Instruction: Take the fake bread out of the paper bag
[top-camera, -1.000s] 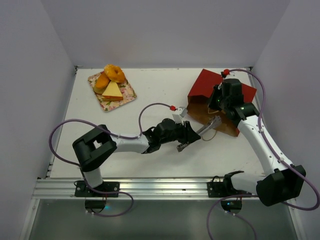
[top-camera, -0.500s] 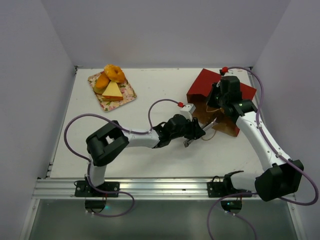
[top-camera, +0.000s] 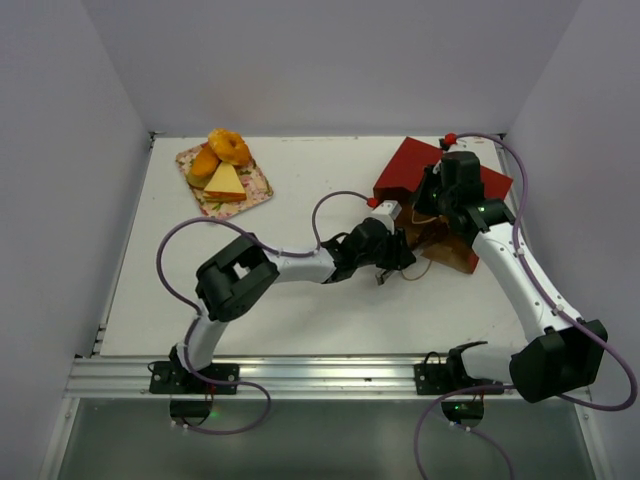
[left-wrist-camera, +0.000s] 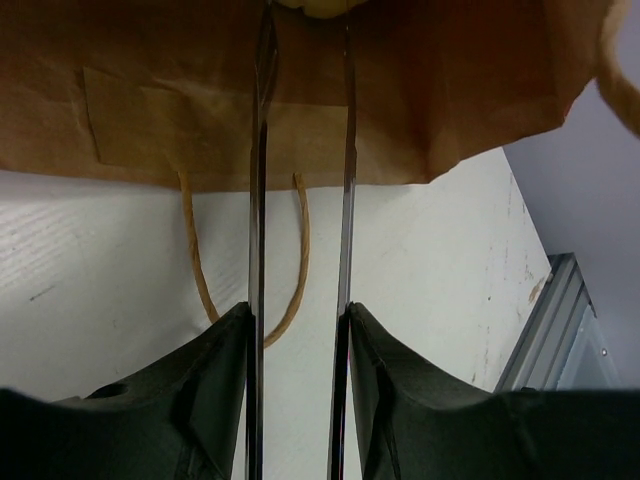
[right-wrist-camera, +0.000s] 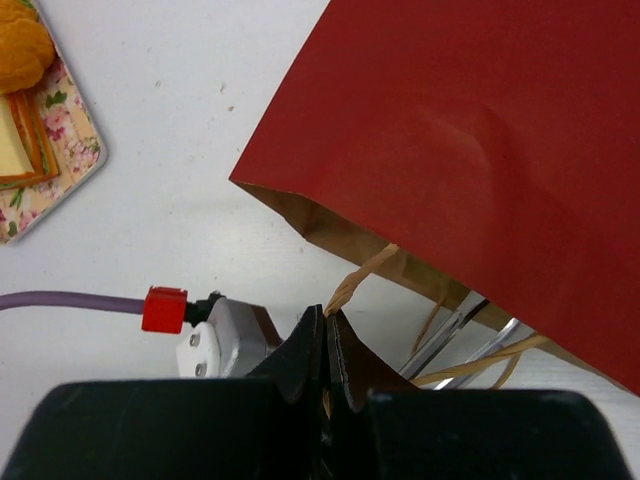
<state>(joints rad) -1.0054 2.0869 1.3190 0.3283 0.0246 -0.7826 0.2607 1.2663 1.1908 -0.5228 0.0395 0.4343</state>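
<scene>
- Left wrist view, closest in: the left claw (left-wrist-camera: 304, 40) holds metal tongs, their two long thin arms partly spread, with bare gap along the whole visible length.
- Under those tongs lies a loose handle loop (left-wrist-camera: 197, 262), flat on the white surface (left-wrist-camera: 420, 300).
- Just past it, both tong arms run straight into the brown mouth of the paper bag (left-wrist-camera: 450, 90).
- Dead ahead, right between the tips, a pale yellowish piece (left-wrist-camera: 312, 5) peeks in at the frame edge. It is probably fake bread, but I cannot tell whether the tongs touch it.
- The left arm is the nearer one, lined up on its target. My guess is the next move is to close, then draw back along that same line.
- Further on, the right claw (right-wrist-camera: 326, 325) is pinched tight on the cord handle (right-wrist-camera: 360, 272), lifting the bag's red upper side.
- Far left, a doughnut (top-camera: 231, 146), sandwich wedge (top-camera: 225, 181) and orange bun (top-camera: 204, 163) sit on the floral tray (top-camera: 258, 190), well apart from the bag.
</scene>
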